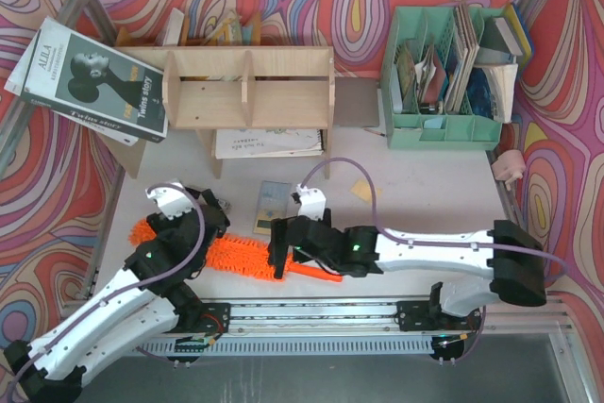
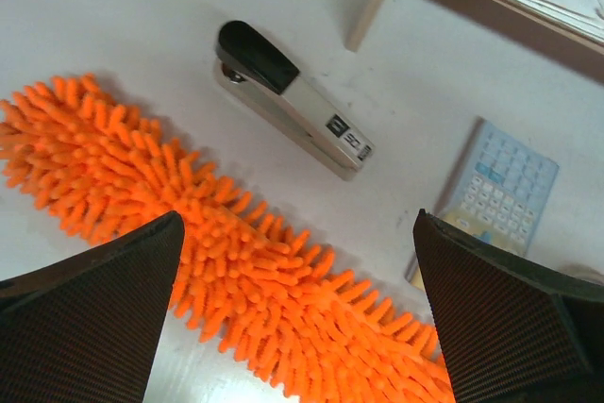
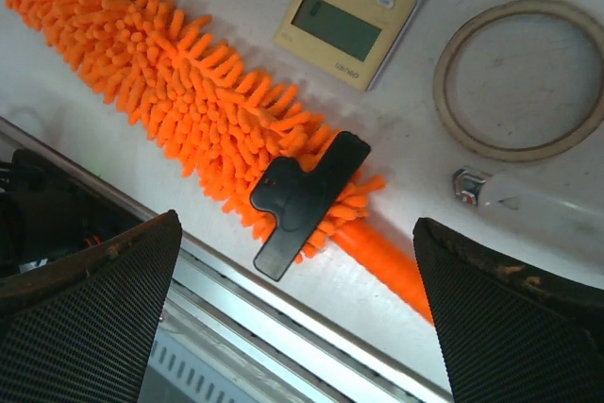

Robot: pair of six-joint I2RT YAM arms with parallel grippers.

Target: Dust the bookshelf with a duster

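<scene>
Both arms' jaws, spread wide and empty, hang over the orange duster [image 1: 241, 257] lying on the bench [image 1: 425, 176], its long axis ten to four o'clock in the right wrist view, black collar [image 3: 307, 200] centred beneath the right arm's jaws.

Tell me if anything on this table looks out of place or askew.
The big dark book lies askew over the left end of the bookshelf, not standing in a compartment. The duster lies flat on the table, unheld.
</scene>
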